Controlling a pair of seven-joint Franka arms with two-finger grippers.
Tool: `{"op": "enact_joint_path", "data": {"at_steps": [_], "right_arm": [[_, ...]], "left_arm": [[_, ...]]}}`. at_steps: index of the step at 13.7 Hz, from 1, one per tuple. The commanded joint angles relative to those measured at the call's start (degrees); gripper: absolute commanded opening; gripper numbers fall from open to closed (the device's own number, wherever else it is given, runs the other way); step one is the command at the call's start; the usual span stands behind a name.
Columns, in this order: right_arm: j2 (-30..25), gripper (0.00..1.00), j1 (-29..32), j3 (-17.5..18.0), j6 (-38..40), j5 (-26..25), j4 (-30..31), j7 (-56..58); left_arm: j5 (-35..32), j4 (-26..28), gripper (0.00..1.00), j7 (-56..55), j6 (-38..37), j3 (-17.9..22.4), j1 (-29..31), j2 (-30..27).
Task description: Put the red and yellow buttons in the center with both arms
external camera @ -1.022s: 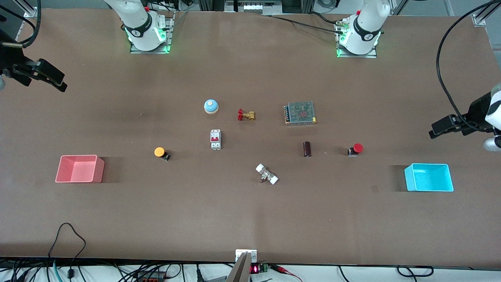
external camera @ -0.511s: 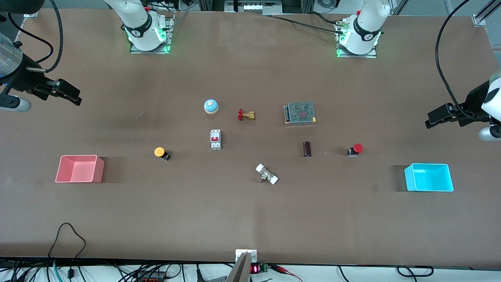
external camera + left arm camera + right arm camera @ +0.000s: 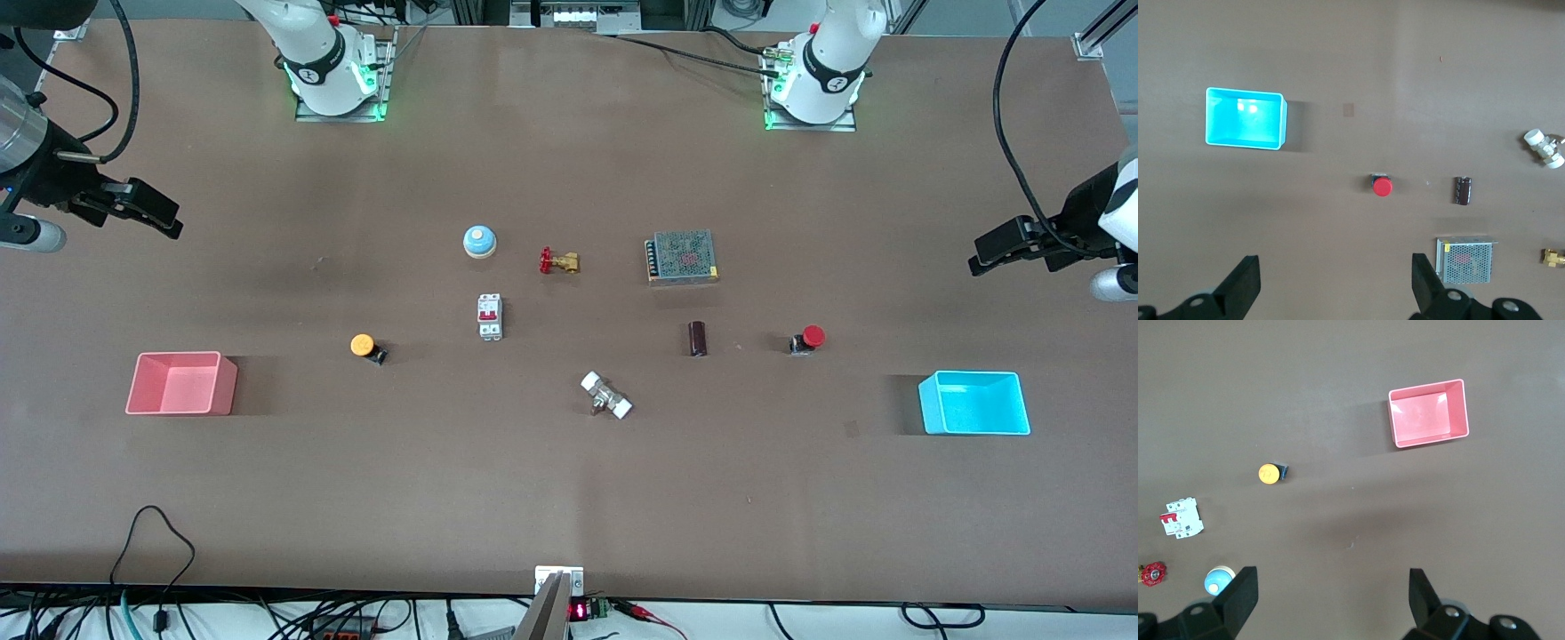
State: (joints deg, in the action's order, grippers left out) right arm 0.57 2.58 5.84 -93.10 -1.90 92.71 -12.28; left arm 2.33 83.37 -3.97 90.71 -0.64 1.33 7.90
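Well, it's early: both arms are high and nothing is gripped. The left gripper (image 3: 987,258), jaws wide and empty, hangs at right frame edge; the red button (image 3: 807,339) sits centre-right. The right gripper (image 3: 160,216), equally wide and empty, is upper left; the yellow button (image 3: 365,346) sits centre-left. Next call: each descends over its button.

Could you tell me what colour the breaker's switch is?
Red, on the white breaker; front view.

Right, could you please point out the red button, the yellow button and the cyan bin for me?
red button (image 3: 813,336), front view, on its round red cap.
yellow button (image 3: 362,345), front view, on its orange-yellow cap.
cyan bin (image 3: 974,432), front view, on the wall nearest the front camera.
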Motion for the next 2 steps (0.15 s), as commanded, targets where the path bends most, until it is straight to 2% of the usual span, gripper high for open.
{"op": "enact_joint_path", "data": {"at_steps": [1, 2], "right_arm": [[-0.7, 1.00, 0.5, -0.1, 0.3, 0.8, 0.2, 0.7], [-0.7, 1.00, 0.5, -0.1, 0.3, 0.8, 0.2, 0.6]], "left_arm": [[-0.8, 1.1, 1.00, 2.2, -0.6, -0.2, 0.3, -1.3], [-0.8, 1.1, 1.00, 2.2, -0.6, -0.2, 0.3, -1.5]]}}
